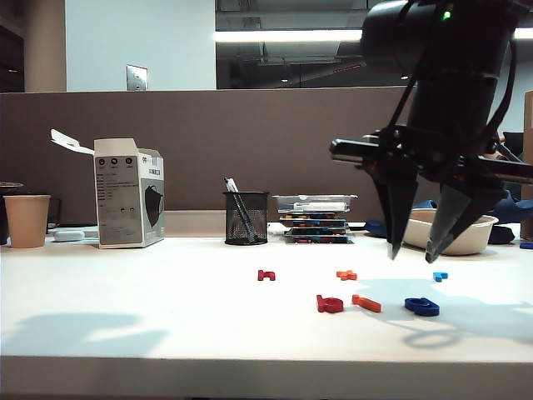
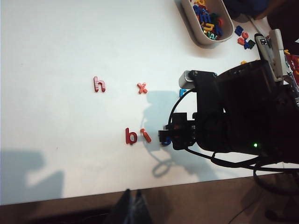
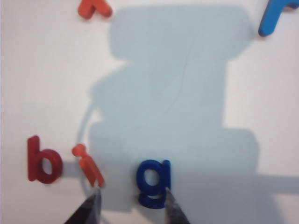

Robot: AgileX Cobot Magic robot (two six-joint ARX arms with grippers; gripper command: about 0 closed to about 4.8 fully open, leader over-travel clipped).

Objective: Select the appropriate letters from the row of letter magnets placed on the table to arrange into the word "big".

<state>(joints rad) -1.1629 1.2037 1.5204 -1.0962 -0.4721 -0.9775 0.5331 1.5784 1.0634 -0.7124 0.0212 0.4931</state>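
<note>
Looks basically done from my end: b (image 3: 43, 160), i (image 3: 88, 164) and g (image 3: 153, 183) lie in one row toward the front of the table (image 1: 125, 300), reading "big" in the right wrist cam. The i is tilted and gaps are uneven, so maybe a tidy-up is left, nothing else I can see. Spare letters sit behind: dark red h (image 2: 98, 84), orange-red x (image 2: 142, 87), light blue one (image 1: 440, 276).

Right gripper (image 1: 413, 250) hangs above the table over the g end, pointing down, fingers parted, holding nothing; tips are clear of the g. Left gripper (image 2: 133, 207) is back off the table edge, well apart from the letters; it's shut, holding nothing.
</note>
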